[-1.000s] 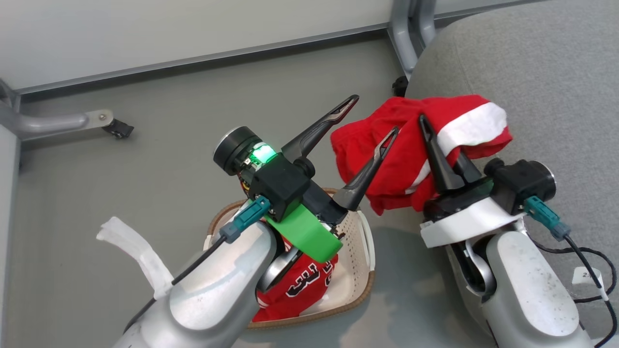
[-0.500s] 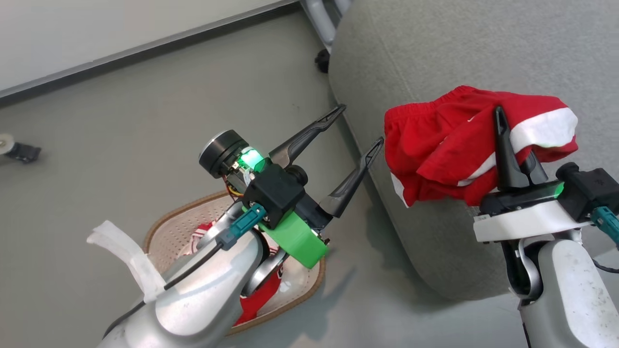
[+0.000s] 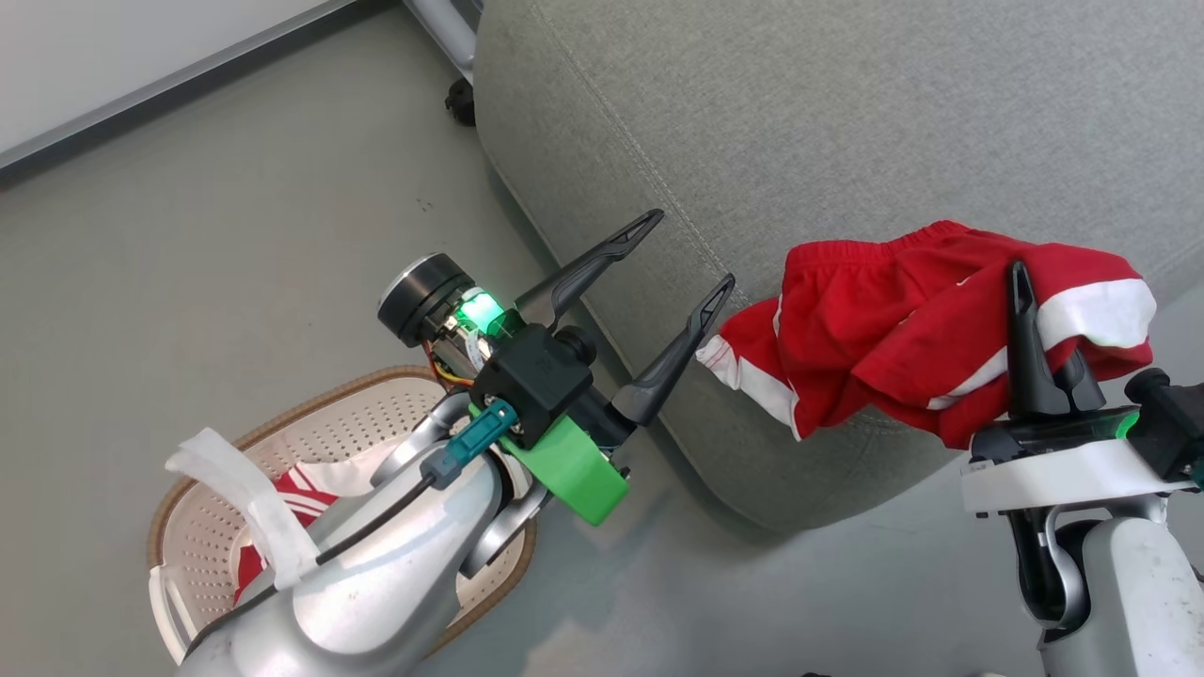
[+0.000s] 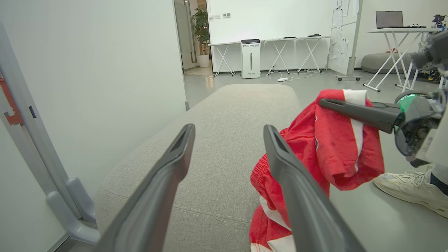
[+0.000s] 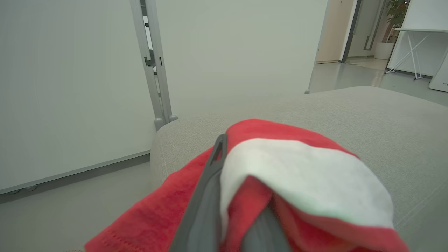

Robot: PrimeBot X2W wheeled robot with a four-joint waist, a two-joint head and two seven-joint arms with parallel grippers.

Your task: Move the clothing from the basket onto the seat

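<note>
Right gripper, its two dark fingers drawn close together on a fold of the soft red shorts with white stripe trim; the cloth drapes over and to the left of the fingers, hanging at the rounded near edge of the large light-grey upholstered seat. Left gripper, fingers spread wide and empty, just beside the drooping hem. Cream perforated plastic basket with brown woven rim, on the floor at lower left, holding the red striped jersey, partly hidden by the left arm
</note>
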